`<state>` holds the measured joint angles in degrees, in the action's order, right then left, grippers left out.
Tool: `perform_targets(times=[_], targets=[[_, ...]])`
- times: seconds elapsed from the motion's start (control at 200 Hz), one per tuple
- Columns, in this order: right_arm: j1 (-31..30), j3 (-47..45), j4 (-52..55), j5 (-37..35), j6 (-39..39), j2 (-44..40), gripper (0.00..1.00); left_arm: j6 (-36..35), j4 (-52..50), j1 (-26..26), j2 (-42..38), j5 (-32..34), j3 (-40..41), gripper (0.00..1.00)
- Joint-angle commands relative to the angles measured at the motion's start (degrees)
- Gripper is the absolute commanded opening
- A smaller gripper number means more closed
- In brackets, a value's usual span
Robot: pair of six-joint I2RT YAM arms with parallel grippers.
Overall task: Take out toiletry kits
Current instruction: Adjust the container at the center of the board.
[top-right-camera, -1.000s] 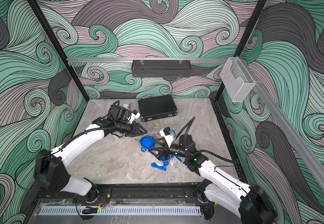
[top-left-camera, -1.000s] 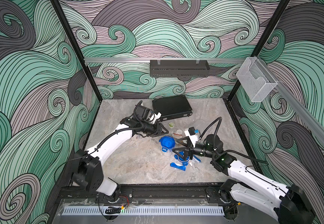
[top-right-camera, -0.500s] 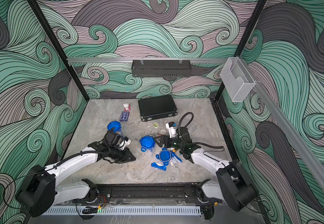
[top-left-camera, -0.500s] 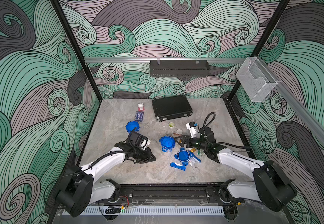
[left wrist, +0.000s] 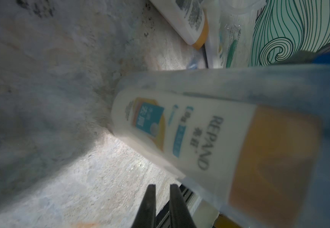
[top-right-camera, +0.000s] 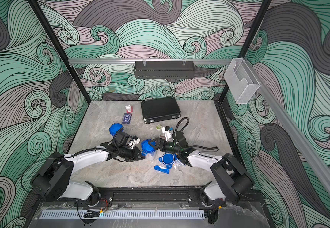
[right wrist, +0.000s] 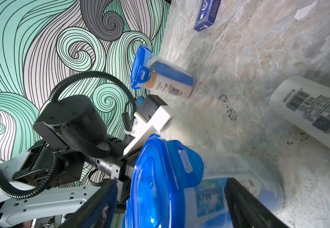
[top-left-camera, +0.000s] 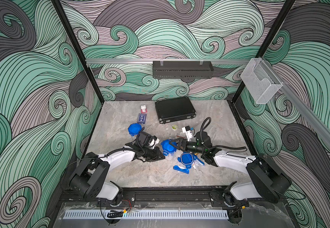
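A clear tumbler with a blue lid stands mid-table, a gold-capped white bottle inside it. My right gripper is open, its jaws straddling this tumbler's lid, with a gap showing at one finger. My left gripper is shut on nothing, low beside the same tumbler. A second lidded tumbler stands back left. A third blue lid lies among loose wrapped items, with a blue toothbrush case in front. A white bottle lies on the table.
The black ribbed briefcase lies shut at the back. A dark-blue card box and a small white-and-red object sit to its left, a small green cap in front. A black shelf and clear holder hang on the walls.
My left arm has come from the back, where a tumbler now stands alone, to the middle tumbler's side and its jaws have closed. My right gripper has come down to that tumbler's lid.
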<state>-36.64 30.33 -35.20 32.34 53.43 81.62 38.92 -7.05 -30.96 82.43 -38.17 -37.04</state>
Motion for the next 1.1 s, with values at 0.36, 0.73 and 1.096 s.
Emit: perform_targets(times=[0.36, 0.73, 1.096], targets=[[-4.70, -5.25, 3.45, -1.87, 2.83, -8.61, 0.90, -1.47, -5.22, 2.32, 0.60, 2.88, -5.72, 0.25], [-6.03, -4.44, 10.74, -3.60, -2.09, -12.67, 0.90, -2.95, -14.68, 4.24, -3.49, 4.68, -6.80, 0.27], [-4.46, -5.36, 18.40, -5.61, -9.46, -23.35, 0.92, -1.40, -19.83, 5.91, -22.75, 1.71, -8.26, 0.24]])
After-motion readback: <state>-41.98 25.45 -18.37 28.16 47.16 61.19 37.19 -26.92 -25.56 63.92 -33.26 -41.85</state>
